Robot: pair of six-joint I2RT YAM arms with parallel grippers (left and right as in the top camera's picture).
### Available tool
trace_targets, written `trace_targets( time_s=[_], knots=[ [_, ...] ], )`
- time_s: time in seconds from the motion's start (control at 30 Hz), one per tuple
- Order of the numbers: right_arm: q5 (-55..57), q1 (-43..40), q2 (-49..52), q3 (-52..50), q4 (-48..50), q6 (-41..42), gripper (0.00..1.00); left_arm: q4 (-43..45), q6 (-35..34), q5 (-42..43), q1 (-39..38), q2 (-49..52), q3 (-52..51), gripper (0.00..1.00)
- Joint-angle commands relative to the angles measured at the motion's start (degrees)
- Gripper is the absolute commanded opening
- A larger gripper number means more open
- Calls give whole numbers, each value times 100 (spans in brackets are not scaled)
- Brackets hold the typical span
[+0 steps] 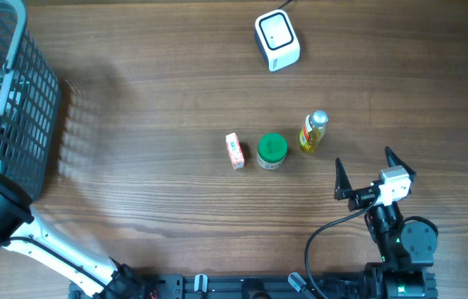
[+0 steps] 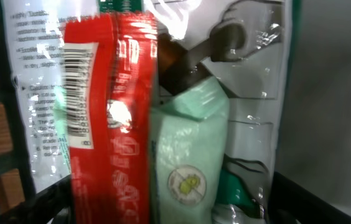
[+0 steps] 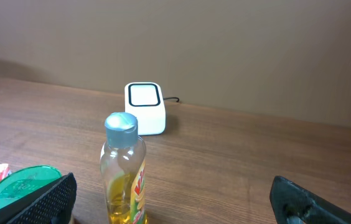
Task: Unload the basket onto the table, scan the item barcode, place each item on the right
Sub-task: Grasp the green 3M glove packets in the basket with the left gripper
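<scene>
Right hand (image 1: 363, 159) wide, empty, idle near bottle (image 1: 313, 131). Left hand reaches into basket (image 1: 26, 108) at red packet (image 2: 110, 124), likely picking item for scanner (image 1: 277, 40); mostly open, cannot tell if moving.

Table (image 1: 159, 75) wood-grain, matt; red pkt (image 2: 119, 124) glossy plastic (crinkly film); bottle (image 3: 124, 174) clear plastic.

Right arm (image 1: 400, 237), lower right of overhead: black, round joint housings. White boxy camera block (image 1: 393, 181) at wrist. Right end effector (image 1: 363, 158): two black tapered fingers (image 3: 46, 198), pointed tips, fine-textured faces in wrist view. Thin black cable (image 1: 313, 237) curves from wrist down to base. Left arm (image 1: 56, 247), lower left: white tubular link, bulky black joint segments. Black base rail (image 1: 242, 287) along bottom edge, silver clamps.
</scene>
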Motion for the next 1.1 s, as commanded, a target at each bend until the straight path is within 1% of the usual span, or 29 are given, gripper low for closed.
trace_targets(
  time_s=[0.0, 0.03, 0.17, 0.23, 0.27, 0.3, 0.33, 0.37, 0.43, 0.47, 0.67, 0.77, 0.83, 0.93, 1.0, 1.07],
  knots=[
    [44, -39, -31, -4, 22, -4, 100, -31, -57, -195, 68, 398, -90, 61],
    [46, -39, -31, -4, 24, -7, 100, -22, -142, -195, 68, 398, -90, 55],
    [46, -39, -31, -4, 24, -7, 100, 52, -378, 7, 63, 398, -90, 40],
    [44, -39, -31, -4, 24, -4, 100, 96, -542, 87, 57, 396, -87, 29],
    [44, -39, -31, -4, 22, -7, 100, 129, -660, 85, 39, 385, -87, 25],
    [46, -39, -31, -4, 22, -7, 100, 177, -693, 101, 22, 365, -87, 23],
    [46, -39, -31, -4, 22, -4, 100, 306, -918, 101, -4, 323, -87, 24],
    [44, -39, -31, -4, 22, -7, 100, 422, -1113, 103, -31, 264, -87, 24],
    [46, -39, -31, -4, 22, -7, 100, 691, -1541, 107, -120, 24, -87, 16],
    [46, -39, -31, -4, 22, -7, 100, 763, -1606, 107, -160, -81, -87, 15],
    [46, -39, -31, -4, 22, -7, 100, 1106, -1967, 105, -428, -1119, -87, 15],
    [46, -39, -31, -4, 22, -4, 100, 1292, -2308, 103, -595, -1891, -87, 18],
    [46, -39, -31, -4, 22, -4, 100, 1390, -2308, 87, -750, -2356, -87, 19],
    [46, -39, -31, -4, 22, -7, 100, 1628, -2315, -162, -1091, -3132, -87, 21],
    [46, -39, -31, -2, 22, -7, 100, 1757, -2605, -225, -1314, -3576, -87, 22],
    [44, -39, -31, -4, 22, -7, 100, 1794, -3261, -219, -1578, -4033, -87, 23]
  ],
)
